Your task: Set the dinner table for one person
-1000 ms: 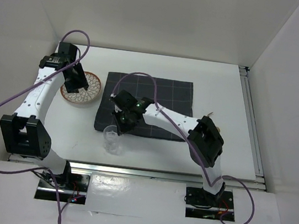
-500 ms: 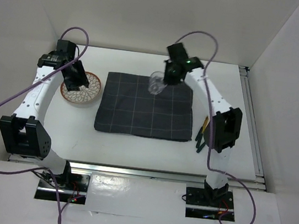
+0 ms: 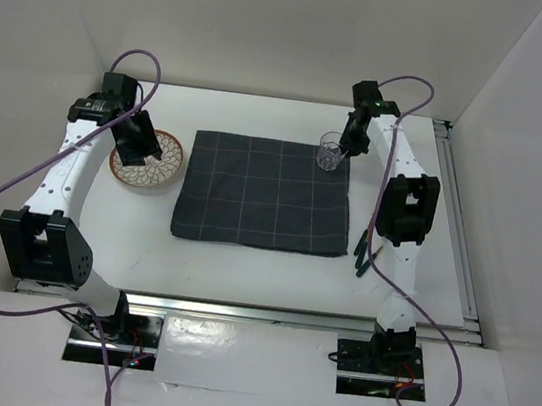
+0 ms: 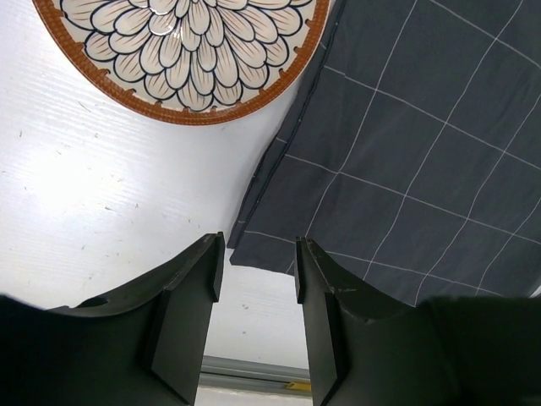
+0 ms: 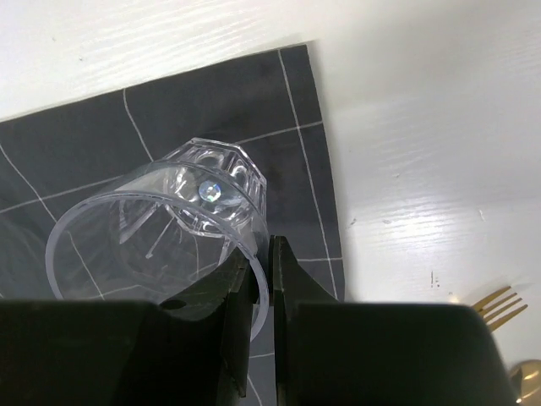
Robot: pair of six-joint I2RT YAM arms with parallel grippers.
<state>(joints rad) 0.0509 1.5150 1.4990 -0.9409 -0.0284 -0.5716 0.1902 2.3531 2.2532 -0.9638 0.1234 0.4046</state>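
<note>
L gripper point(image 4: 258, 254): fingers apart, nothing between; hovers by patterned plate point(image 3: 146, 158) at far left. Dinner table point(image 3: 262, 121): white top under everything. Judged rigid, fixed, smooth; a surface to set on, no grasp. Grey checked cloth point(image 3: 264, 194) lies flat, centre. Clear glass point(image 5: 169, 220) at cloth's far-right corner; contact w/ cloth unclear. R gripper point(image 5: 260, 262) clamped on its rim wall. Glass prob. light, slippery, breakable: lower gently. Cutlery point(image 3: 363, 254) near right.

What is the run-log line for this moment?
right gripper: shut on glass rim, over cloth far-right corner | left gripper: open, empty, near plate | cutlery: right of cloth
</note>
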